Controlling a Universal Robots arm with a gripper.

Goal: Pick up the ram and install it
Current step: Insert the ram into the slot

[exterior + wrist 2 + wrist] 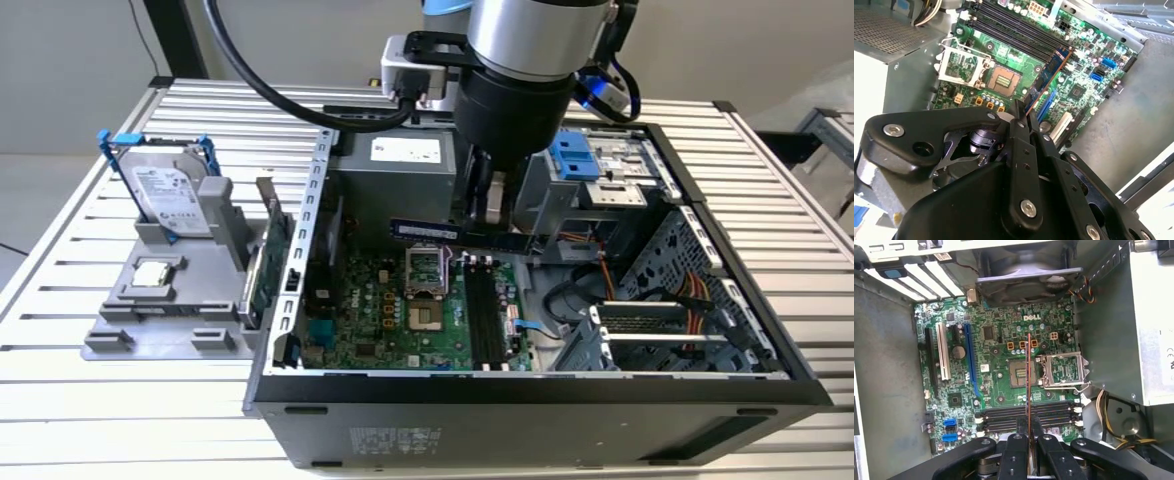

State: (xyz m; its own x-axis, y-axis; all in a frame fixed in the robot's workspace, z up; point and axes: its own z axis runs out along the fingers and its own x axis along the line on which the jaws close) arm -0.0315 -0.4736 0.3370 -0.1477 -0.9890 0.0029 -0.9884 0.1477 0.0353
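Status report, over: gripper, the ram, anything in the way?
Jaws shut on the long dark green-blue ram stick. Gripper holds it above the green motherboard, unseated. Nothing seen blocking the black memory slots.

My gripper [1026, 119] is clamped near the middle of the ram [1050, 71], which I see edge-on, reaching out over the motherboard [1079, 92]. Its far tip points past the black memory slots [1004, 25]. Beside it sits the CPU socket [1003, 80], its metal frame [961, 62] flipped open. Blue connectors [1106, 62] line the board's edge by the grey case wall [1134, 120].
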